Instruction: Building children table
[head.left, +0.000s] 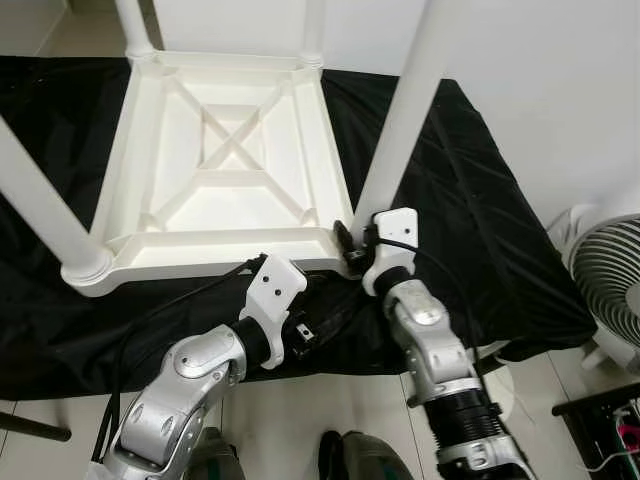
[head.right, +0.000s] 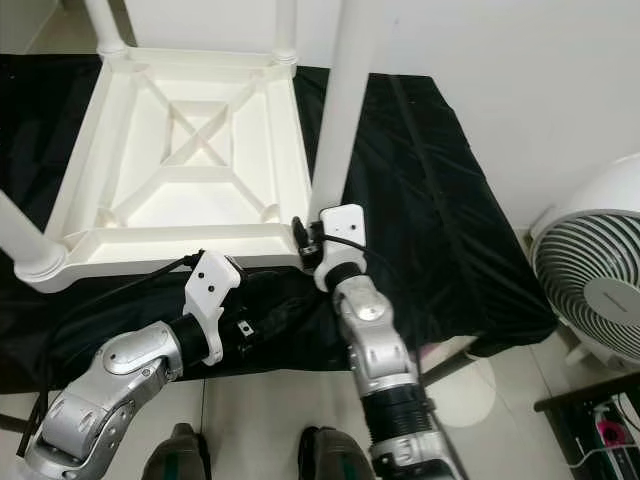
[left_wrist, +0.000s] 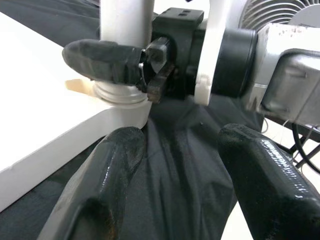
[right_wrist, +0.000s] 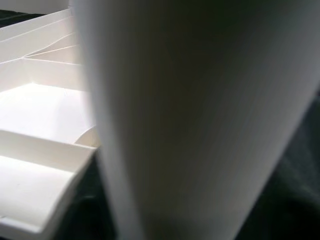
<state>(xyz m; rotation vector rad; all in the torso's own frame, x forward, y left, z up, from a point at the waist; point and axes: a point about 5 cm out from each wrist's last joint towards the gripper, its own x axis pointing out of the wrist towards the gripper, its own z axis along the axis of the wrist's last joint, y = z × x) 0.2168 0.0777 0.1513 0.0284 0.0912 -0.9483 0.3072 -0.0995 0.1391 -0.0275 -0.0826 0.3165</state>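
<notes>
Two silver arms are reaching out from the near side. Right gripper (head.left: 352, 238) is pinching the bottom of the near right leg (head.left: 405, 110), where it is going into the corner of the white table top (head.left: 225, 165). That top is lying upside down on a black cloth (head.left: 480, 250). Left gripper (left_wrist: 175, 185) is hanging wide open just above the cloth, holding nothing. All four legs are standing up, so I think the table is nearly built and only this last leg needs tightening. Off to the right, a white fan (head.left: 605, 270) is sitting well apart.
</notes>
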